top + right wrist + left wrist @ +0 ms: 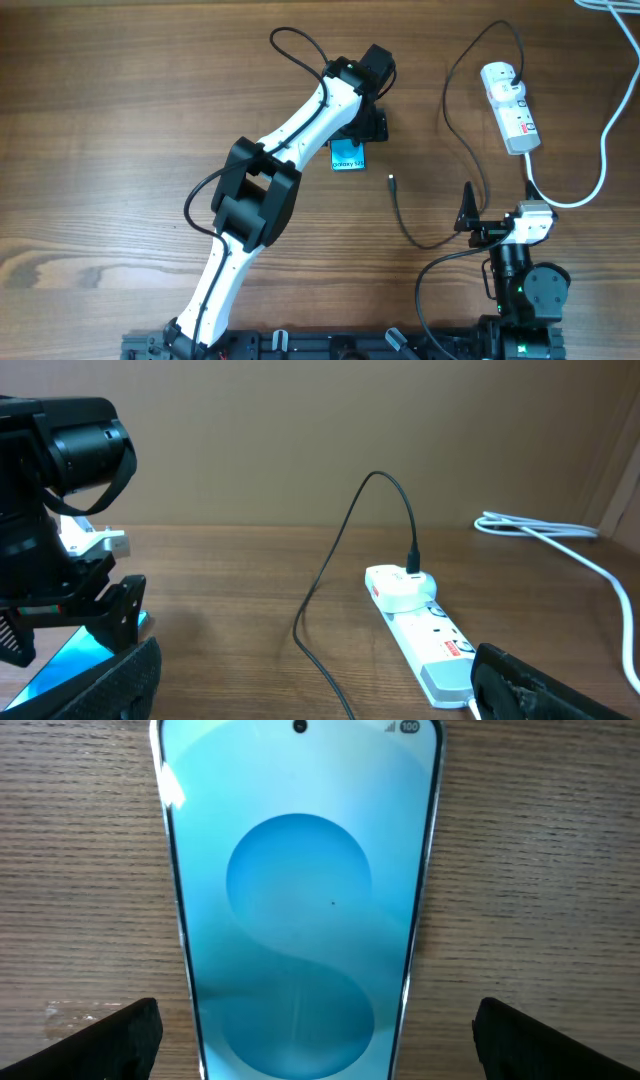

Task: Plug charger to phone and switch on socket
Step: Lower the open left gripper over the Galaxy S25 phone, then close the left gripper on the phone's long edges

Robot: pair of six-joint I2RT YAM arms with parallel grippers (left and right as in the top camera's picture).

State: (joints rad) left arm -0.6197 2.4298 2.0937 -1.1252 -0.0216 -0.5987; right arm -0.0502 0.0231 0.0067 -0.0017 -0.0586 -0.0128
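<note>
Charger tip (391,181) lies loose near phone (348,155), not plugged in; socket (510,108) looks untouched. Left fingers (110,1040) spread wide astride phone, right fingers (540,680) wide apart, both empty.

In the left wrist view, the phone (300,900) is showing a small battery badge (409,726) reading "100" at the top right corner of its screen. In the overhead view, the light-blue screen (347,164) at the phone's near end is carrying tiny dark print that is looking like "Galaxy S25", though it is barely legible at that size. The socket (425,635) is bearing small red marks (456,650), too small to be reading as letters or numbers in any view.
</note>
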